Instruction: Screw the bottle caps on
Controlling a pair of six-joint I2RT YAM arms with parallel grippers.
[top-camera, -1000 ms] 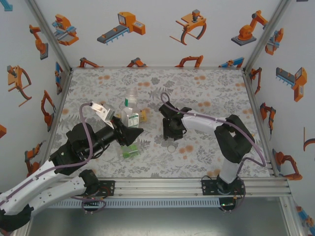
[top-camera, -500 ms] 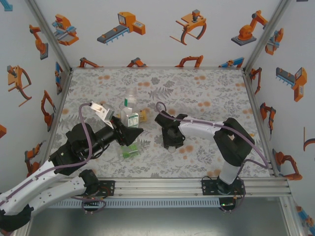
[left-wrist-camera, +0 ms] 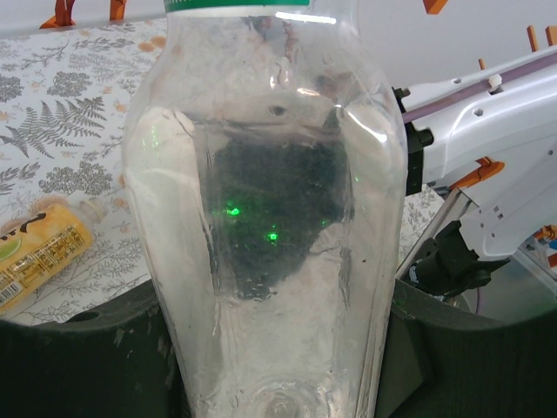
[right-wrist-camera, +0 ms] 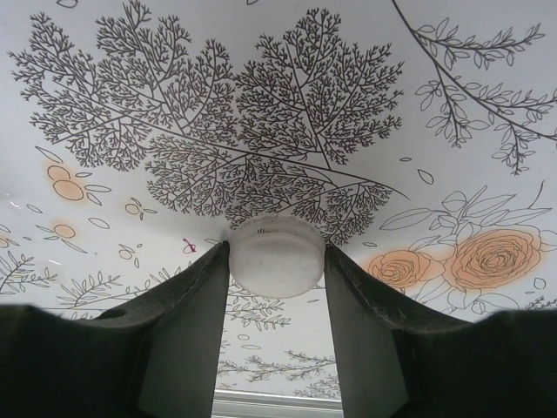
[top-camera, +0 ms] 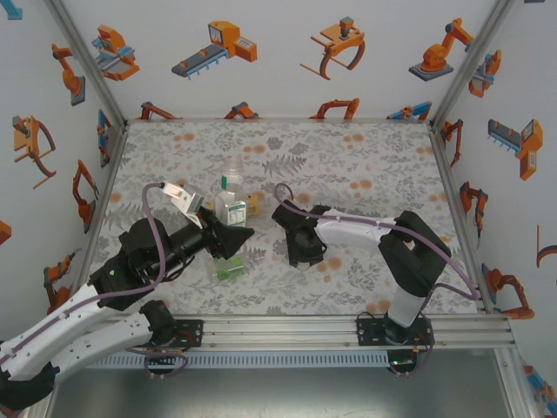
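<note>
- Right up against the flowery table cloth is the pale cap. It is small, round and whitish, and it sits over a big leaf print.
- The right gripper has closed in on the cap. One of its dark fingers touches each side, so the cap is pinched between them. I cannot tell if the cap rests on the cloth or is lifted a tiny bit.
- From above, this gripper is low over the middle of the table, a little to the right of the bottles.
- The green-band bottle is see-through, with a green band at the top of the left wrist view. It sits between two dark fingers.
- The left gripper is about half open. It squeezes this bottle from both sides and holds it tight.
- The yellow bottle lies on its side on the cloth, just beside the held bottle.
- The tall clear bottle is the green-band one, held up over the table.
- The cloth has grey leaves and orange flowers.
- The walls around the table are white with orange robot pictures.
</note>
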